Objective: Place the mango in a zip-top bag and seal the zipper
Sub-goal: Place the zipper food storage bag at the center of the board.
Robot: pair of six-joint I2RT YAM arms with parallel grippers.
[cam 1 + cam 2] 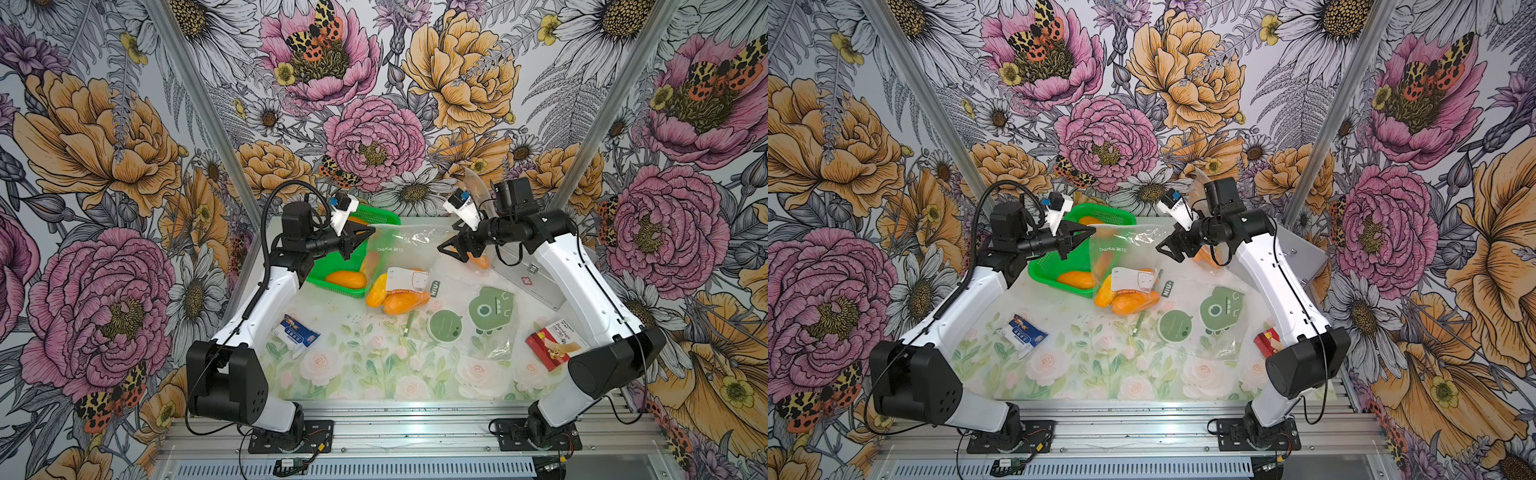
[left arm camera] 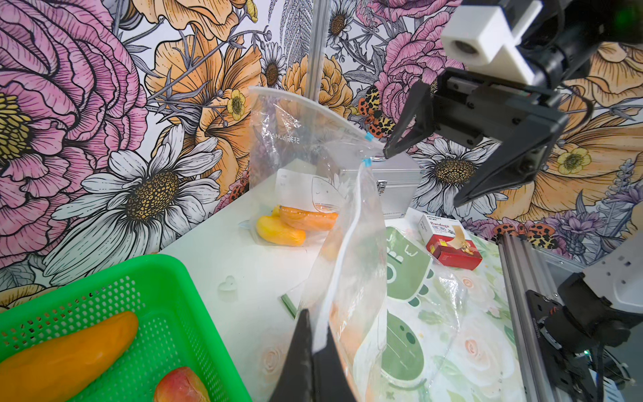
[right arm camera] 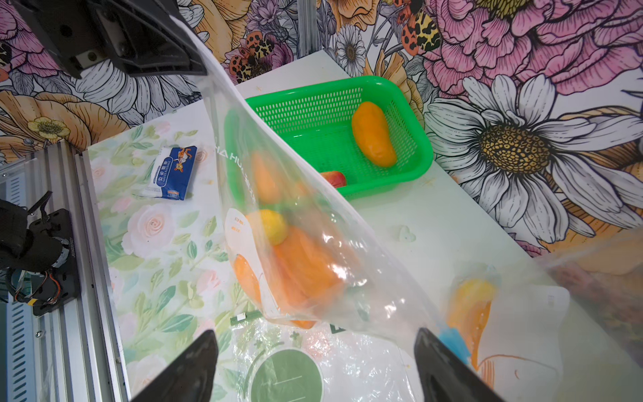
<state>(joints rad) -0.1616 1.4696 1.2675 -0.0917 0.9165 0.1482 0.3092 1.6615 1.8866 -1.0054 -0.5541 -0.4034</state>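
Mangoes [image 1: 397, 299], orange-yellow and oblong, lie bunched at the bottom of a clear plastic zip-top bag [image 1: 401, 245] with a white label. The bag's lower end rests toward the back middle of the table. Our left gripper [image 1: 368, 232] has its black fingers pinched tight on one top corner of that bag, holding it raised just beside the green perforated plastic basket [image 3: 422, 149]. From there the bag's white zipper strip [image 2: 342, 243] runs as a single band to a blue slider [image 2: 367, 162] at the far corner. We cannot tell whether it is pressed shut along its whole length.

Our right gripper [image 2: 421, 179] hangs at that far corner with its fingers spread wide, gripping nothing. One fingertip [image 2: 395, 146] sits just beside the slider, and we cannot tell whether it touches.

Inside the basket lie two more orange mangoes [image 3: 374, 139] and a reddish fruit [image 3: 334, 178]. A second clear bag [image 2: 278, 139] holding two mangoes stands by the silver metal case [image 1: 536, 282]. On the floral table cover [image 1: 353, 374] we also see a blue-and-white packet [image 1: 297, 334], a red bandage box [image 1: 555, 343] and a clear bag printed with green cartoon shapes [image 1: 488, 316].
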